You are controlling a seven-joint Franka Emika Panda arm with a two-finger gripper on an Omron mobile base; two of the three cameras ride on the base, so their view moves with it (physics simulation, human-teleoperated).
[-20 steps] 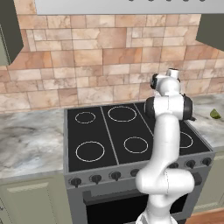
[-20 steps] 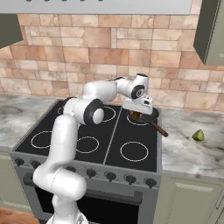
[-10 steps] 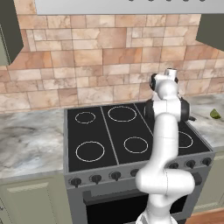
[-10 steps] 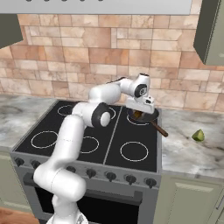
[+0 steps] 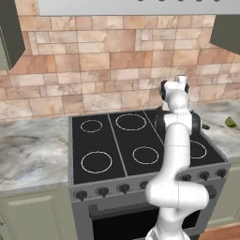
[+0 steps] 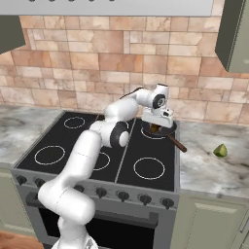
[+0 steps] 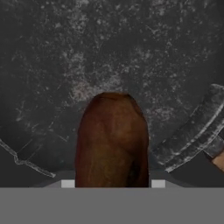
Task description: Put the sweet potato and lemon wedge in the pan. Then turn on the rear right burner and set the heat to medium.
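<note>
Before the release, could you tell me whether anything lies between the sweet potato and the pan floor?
Nothing visible does. The sweet potato sits in the shut gripper directly over the pan, whose dark floor shows bare beyond it. The lemon wedge lies apart on the counter.

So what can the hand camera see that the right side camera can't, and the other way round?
Hand view alone: the pan's speckled floor up close, with the sweet potato held between the fingers just above it. Right base view alone: the lemon wedge lying on the counter, the cooktop rings and the brick wall. Both: the pan and a bit of its handle.
</note>
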